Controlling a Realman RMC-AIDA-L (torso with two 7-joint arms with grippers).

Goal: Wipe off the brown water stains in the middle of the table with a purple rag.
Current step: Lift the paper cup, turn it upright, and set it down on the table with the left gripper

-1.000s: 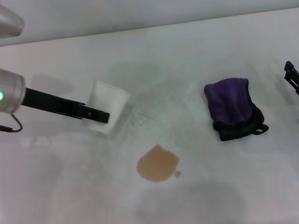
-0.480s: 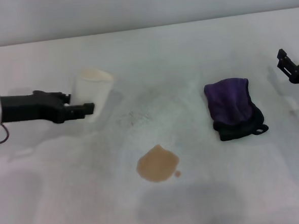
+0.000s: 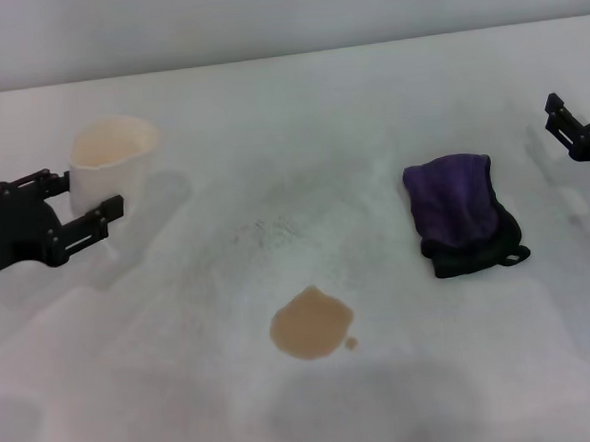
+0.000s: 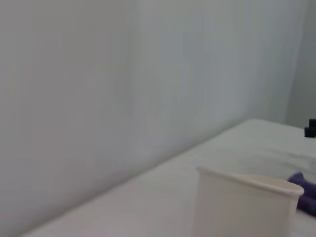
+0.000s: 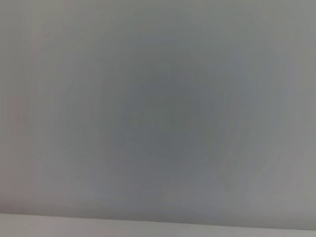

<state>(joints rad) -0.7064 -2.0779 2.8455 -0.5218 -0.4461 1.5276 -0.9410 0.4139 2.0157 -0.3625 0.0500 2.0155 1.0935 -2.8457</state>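
Two grippers show at the table's (image 3: pixel 298 111) edges, neither touching the rag or the stain.

Stain (image 3: pixel 310 324): tan-brown roundish puddle on the table, near the middle, toward the robot. One tiny droplet (image 3: pixel 351 344) sits just beside the puddle, on its right, apart from it.

Rag (image 3: pixel 460 214): bunched purple cloth with a black lower part and a small black loop, lying flat on the table to the right of the stain and farther from the robot, well apart from it. In the left wrist view a purple corner of it (image 4: pixel 306 190) shows beyond the cup.

Cup (image 3: pixel 113 160): white paper cup, tan inside, upright, to the left of the stain and farther back, well apart from it. The left wrist view shows its wall and rim (image 4: pixel 242 207) close up.

Left gripper (image 3: pixel 95 198): left of the stain, at the cup. Its fingers are apart, one on each side of the cup's lower wall, gripping it.

Right gripper (image 3: pixel 577 124): right of the stain, beyond the rag, near the table's right edge and apart from the rag. Two black prongs show with a gap between them, nothing held.

Right wrist view: only a plain grey surface with a pale band along one edge.
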